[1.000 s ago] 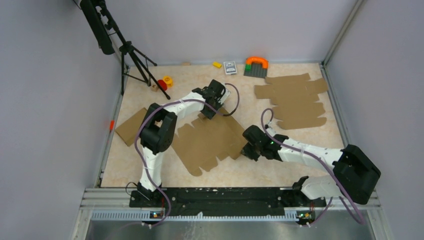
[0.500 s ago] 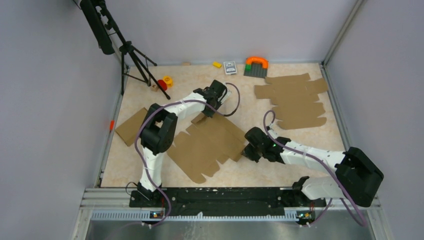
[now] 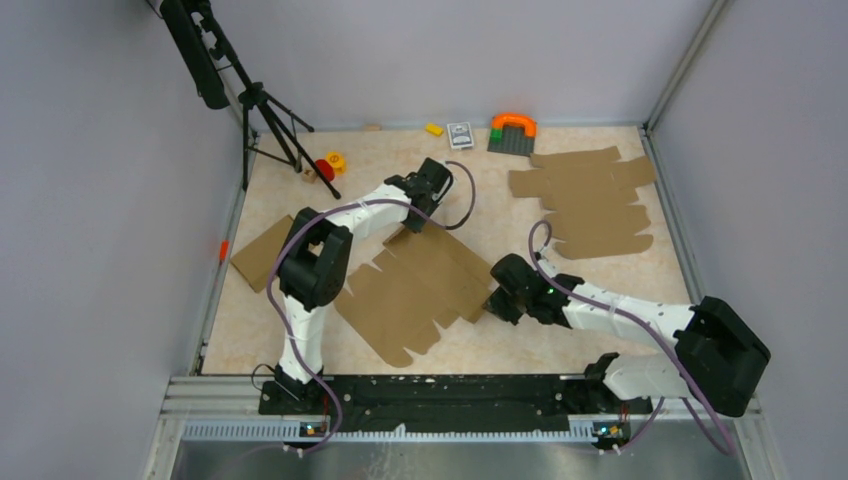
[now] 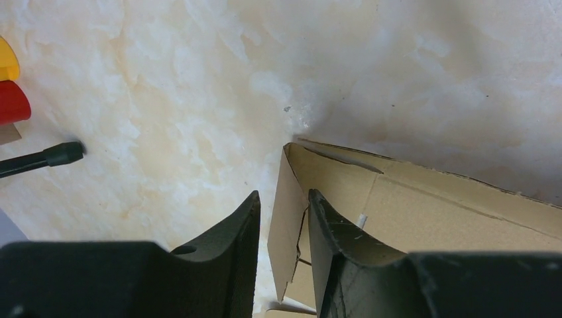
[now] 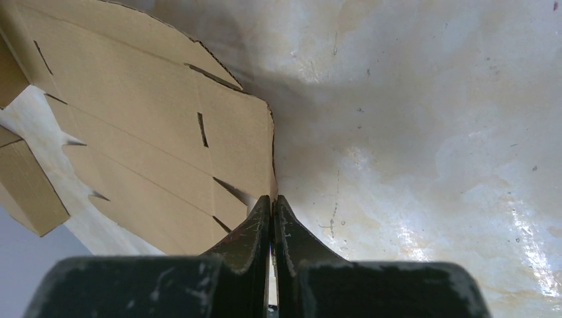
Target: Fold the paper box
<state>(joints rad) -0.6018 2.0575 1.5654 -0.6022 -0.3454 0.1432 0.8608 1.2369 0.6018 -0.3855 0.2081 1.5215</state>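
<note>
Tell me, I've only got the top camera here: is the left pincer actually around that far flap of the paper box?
Observer: Yes. The left wrist view shows a raised flap of the paper box standing between the fingers of the left pincer, jaws apart, with a gap on one side.
Operator: And the right pincer?
Observer: In the right wrist view the right pincer is shut, its tips meeting right at the box's edge. I can't tell whether any cardboard is pinched.
</note>
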